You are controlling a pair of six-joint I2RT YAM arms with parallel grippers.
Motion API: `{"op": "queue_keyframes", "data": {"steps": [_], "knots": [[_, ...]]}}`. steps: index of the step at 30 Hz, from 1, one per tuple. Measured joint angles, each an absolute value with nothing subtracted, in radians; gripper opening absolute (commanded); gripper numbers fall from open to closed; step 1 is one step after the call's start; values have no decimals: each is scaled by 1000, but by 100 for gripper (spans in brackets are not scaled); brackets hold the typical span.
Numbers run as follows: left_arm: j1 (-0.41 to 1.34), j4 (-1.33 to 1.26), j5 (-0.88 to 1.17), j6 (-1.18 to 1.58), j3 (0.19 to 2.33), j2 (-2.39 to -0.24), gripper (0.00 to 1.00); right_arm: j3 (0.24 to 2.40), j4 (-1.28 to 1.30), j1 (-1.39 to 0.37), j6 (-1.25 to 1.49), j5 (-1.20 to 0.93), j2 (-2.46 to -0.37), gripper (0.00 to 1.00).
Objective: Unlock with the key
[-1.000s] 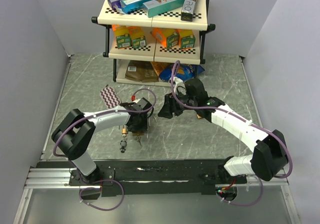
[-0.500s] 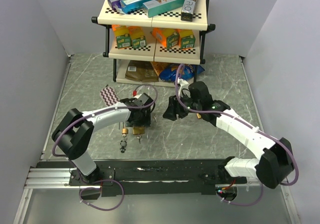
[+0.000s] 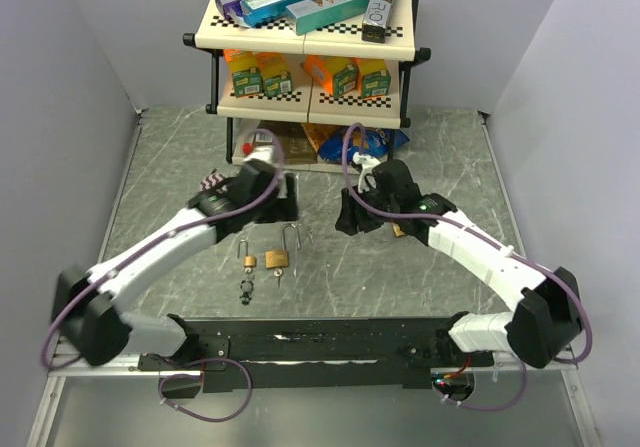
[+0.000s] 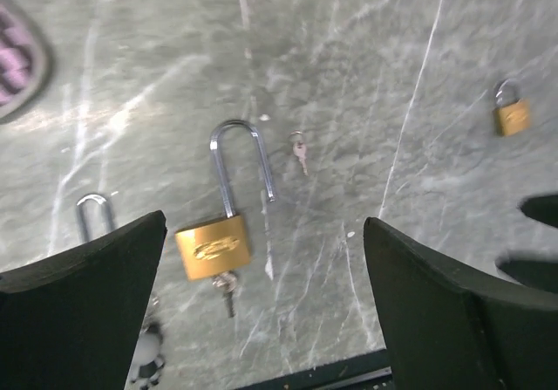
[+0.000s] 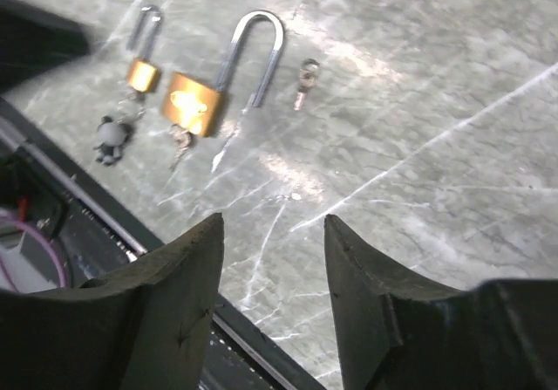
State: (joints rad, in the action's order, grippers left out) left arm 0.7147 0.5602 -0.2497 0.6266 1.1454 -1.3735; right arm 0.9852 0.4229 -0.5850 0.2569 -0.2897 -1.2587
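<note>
A large brass padlock lies on the grey marble table between the arms. Its long shackle has one leg free of the body, and a key sticks out of its bottom. The padlock also shows in the right wrist view. A small loose key lies beside the shackle. My left gripper is open and empty, raised above and behind the padlock. My right gripper is open and empty, to the padlock's right.
A small brass padlock with a keyring charm lies left of the large one. Another small padlock lies under the right arm. A purple patterned pad lies at the left. A stocked shelf stands at the back.
My left gripper has let go, lifted off the large padlock and drawn back toward the shelf. The padlock now lies uncovered with its shackle sprung. The right gripper shifted only slightly.
</note>
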Motion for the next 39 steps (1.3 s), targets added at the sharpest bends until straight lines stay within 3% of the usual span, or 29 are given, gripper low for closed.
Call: {"op": "queue_keyframes", "data": {"steps": [9,22,39], "knots": [[421,495,-15,693,956,-1047,99,1140,464,-704,263,-147,-1520,52],[242,525,179,668,976,-1056,100,1514,586,-849,214,46,-1949,45],[200,546,259,617,1000,-1131,99,1628,707,-853,219,141,-2140,37]]}}
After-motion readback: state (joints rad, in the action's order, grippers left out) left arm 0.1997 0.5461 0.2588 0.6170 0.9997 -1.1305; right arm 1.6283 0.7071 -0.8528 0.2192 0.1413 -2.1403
